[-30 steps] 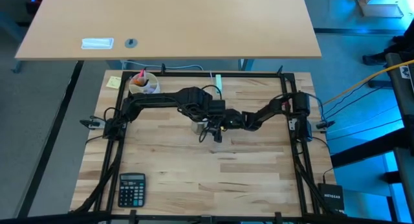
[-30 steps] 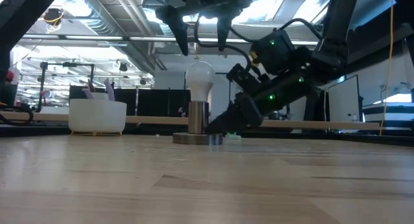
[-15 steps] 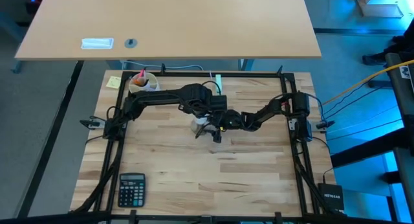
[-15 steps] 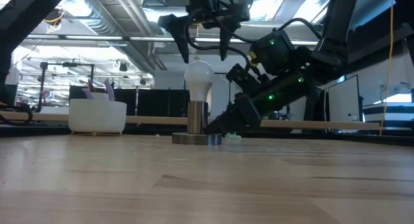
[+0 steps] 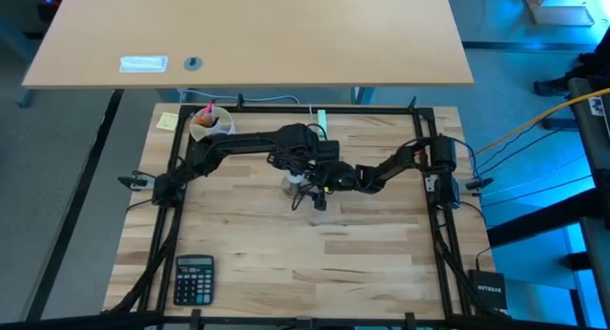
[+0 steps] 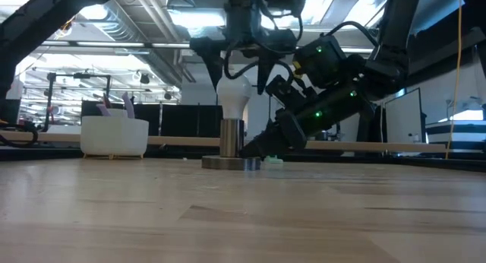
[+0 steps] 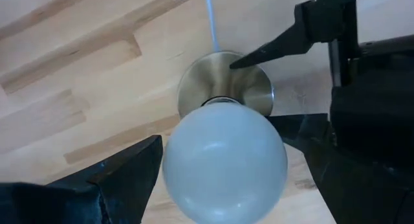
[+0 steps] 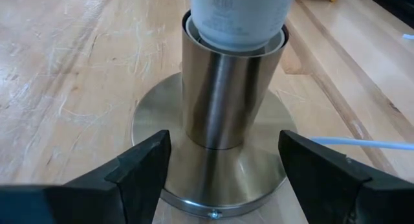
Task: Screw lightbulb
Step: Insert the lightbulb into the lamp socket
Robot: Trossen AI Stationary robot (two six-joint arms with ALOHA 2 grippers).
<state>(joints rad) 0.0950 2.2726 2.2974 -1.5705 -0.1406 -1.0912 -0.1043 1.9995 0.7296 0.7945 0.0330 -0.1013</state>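
lightbulb (image 7: 224, 160) printed neck (image 8: 240, 17) seen only from right wrist.

Calculator (image 5: 194, 278) near front-left table corner; white bowl (image 5: 211, 123) back-left; black box (image 5: 489, 292) off right edge.

Two arms, matte black, jointed segments, boxy housings at the joints. Left arm (image 5: 238, 144) has thin black cables looping off the wrist. Right arm (image 5: 400, 161) carries small green lights on its wrist housing, black cable along the forearm. Left gripper (image 6: 234, 61): two black tapering fingers, pointed tips. Right gripper (image 8: 223, 172): black wedge-shaped fingers (image 8: 139, 169), flat inner faces, smooth plastic look.
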